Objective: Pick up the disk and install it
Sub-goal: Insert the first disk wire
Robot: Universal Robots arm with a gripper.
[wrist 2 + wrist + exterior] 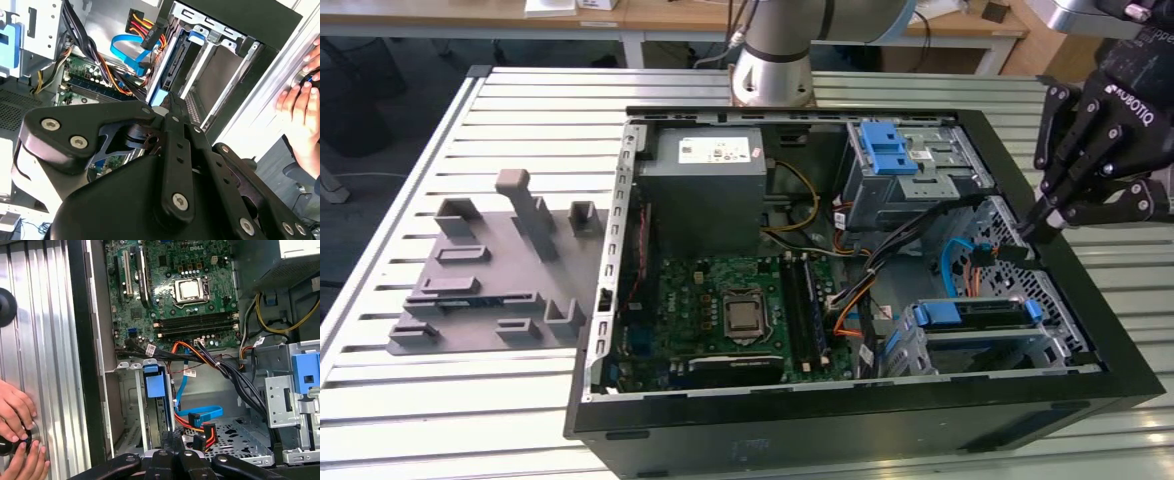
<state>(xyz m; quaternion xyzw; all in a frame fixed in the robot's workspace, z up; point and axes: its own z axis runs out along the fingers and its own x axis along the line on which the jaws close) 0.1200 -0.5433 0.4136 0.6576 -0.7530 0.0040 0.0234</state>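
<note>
The disk point(970, 312) sits in the lower drive bay point(994, 348) of the open computer case point(854, 430), at the corner toward the exterior view's right. Its blue rails lie level with the walls of the bay. In the first wrist view its blue end stands flush with the bay's opening, so I judge the picking up and the sliding in as done.

The gripper point(1031, 228) hangs above the case wall, just beside that bay. Its jaws are clenched, tip against tip, and nothing is between them.

A blue data cable point(200, 415) with its plug lies near the bay. Whether any cable is joined to the disk, I cannot tell, so the connection may be what is left.

A person's hands point(15, 437) rest on a black knob on the slatted worktop point(520, 100), outside the case.
</note>
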